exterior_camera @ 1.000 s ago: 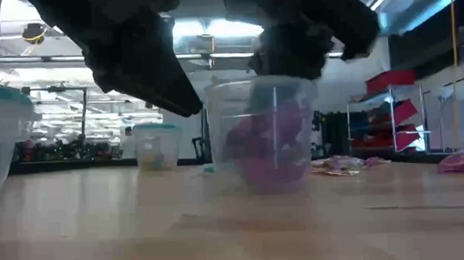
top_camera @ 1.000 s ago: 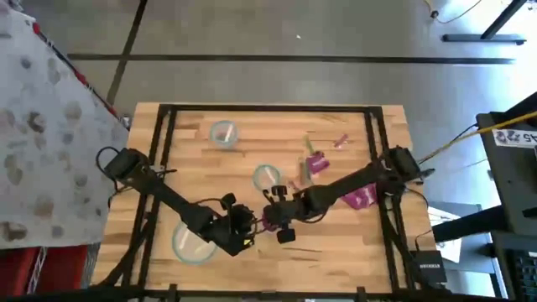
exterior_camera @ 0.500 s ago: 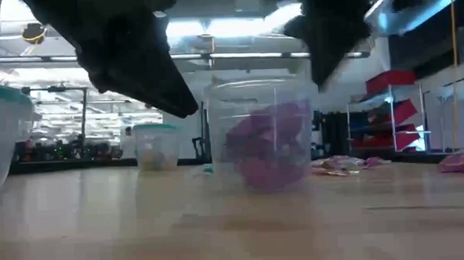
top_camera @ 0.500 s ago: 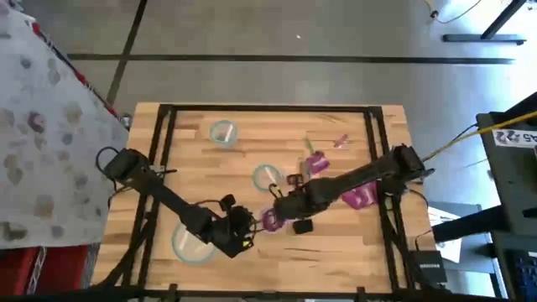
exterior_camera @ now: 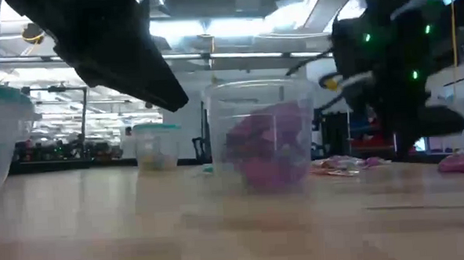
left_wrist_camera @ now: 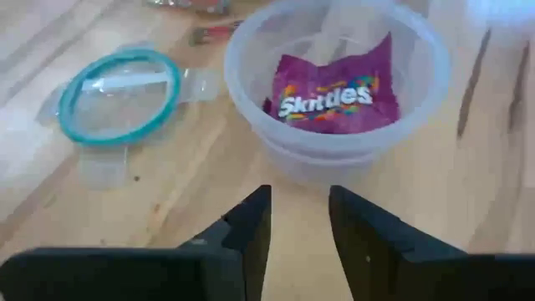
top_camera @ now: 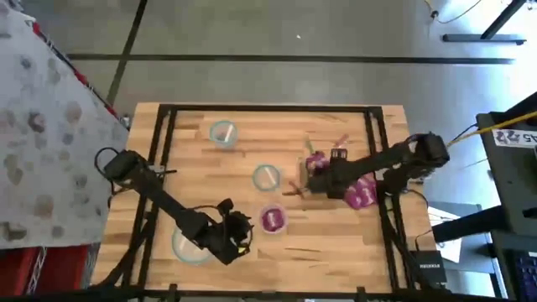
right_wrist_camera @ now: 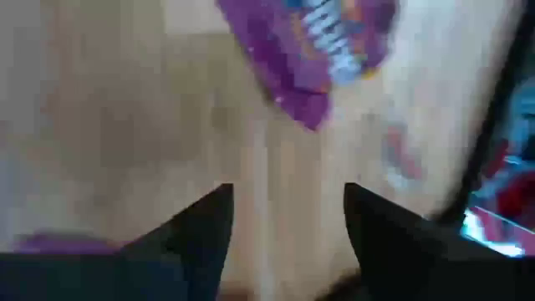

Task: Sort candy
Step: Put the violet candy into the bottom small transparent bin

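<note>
The right hand [top_camera: 317, 174] has pulled away from the tub [top_camera: 273, 219] of purple candy [left_wrist_camera: 334, 94] and now hangs over the loose candy pile [top_camera: 361, 195] on the far-right side of that tub; its fingers [right_wrist_camera: 201, 230] stand apart with nothing between them. A purple packet [right_wrist_camera: 322, 42] lies on the worktop [top_camera: 336, 243] just ahead of them. The left hand [top_camera: 237, 234] sits just beside the tub, on its left, fingers [left_wrist_camera: 251, 226] partly parted and holding nothing. A teal-rimmed lid [left_wrist_camera: 119, 94] lies near the tub. One teal-rimmed tub stands beyond it, and another at the front left.
</note>
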You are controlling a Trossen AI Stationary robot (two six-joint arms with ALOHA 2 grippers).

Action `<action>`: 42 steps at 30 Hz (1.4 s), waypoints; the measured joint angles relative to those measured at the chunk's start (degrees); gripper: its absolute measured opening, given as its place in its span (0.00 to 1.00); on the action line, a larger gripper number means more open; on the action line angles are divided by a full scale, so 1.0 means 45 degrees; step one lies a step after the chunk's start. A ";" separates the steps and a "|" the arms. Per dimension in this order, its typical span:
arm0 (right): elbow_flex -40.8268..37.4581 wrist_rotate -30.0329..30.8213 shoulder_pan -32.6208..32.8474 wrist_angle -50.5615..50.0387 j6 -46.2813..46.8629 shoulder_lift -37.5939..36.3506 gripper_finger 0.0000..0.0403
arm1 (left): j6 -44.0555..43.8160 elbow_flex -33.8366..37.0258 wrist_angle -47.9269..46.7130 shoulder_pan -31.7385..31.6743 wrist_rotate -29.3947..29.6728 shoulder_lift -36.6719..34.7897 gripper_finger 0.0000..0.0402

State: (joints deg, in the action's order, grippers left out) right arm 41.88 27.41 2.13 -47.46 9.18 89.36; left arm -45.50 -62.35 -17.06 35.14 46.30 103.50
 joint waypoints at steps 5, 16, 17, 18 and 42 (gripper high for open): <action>-0.0338 0.0001 -0.1314 0.1606 -0.1279 -0.0014 0.49 | 0.0084 0.0000 0.0013 -0.0155 0.0023 0.0000 0.27; -0.0358 -0.1333 -0.2743 0.2903 -0.3174 -0.0029 0.41 | 0.0067 0.0000 0.0039 -0.0162 0.0009 0.0000 0.27; -0.0358 -0.1406 -0.2753 0.3023 -0.3230 -0.0029 0.38 | 0.0052 0.0000 0.0039 -0.0162 0.0005 0.0000 0.27; -0.0363 -0.1468 -0.2753 0.3156 -0.3302 -0.0017 0.35 | -0.0002 0.0000 0.0039 -0.0162 0.0005 0.0000 0.27; 0.1746 -0.0081 0.0627 -0.1130 0.0936 -0.3447 0.00 | -0.0483 0.0000 0.0017 -0.0119 -0.0009 0.0000 0.27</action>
State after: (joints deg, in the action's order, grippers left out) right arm 49.74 27.05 4.95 -52.55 13.39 73.85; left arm -47.67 -62.35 -16.98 34.61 46.26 103.50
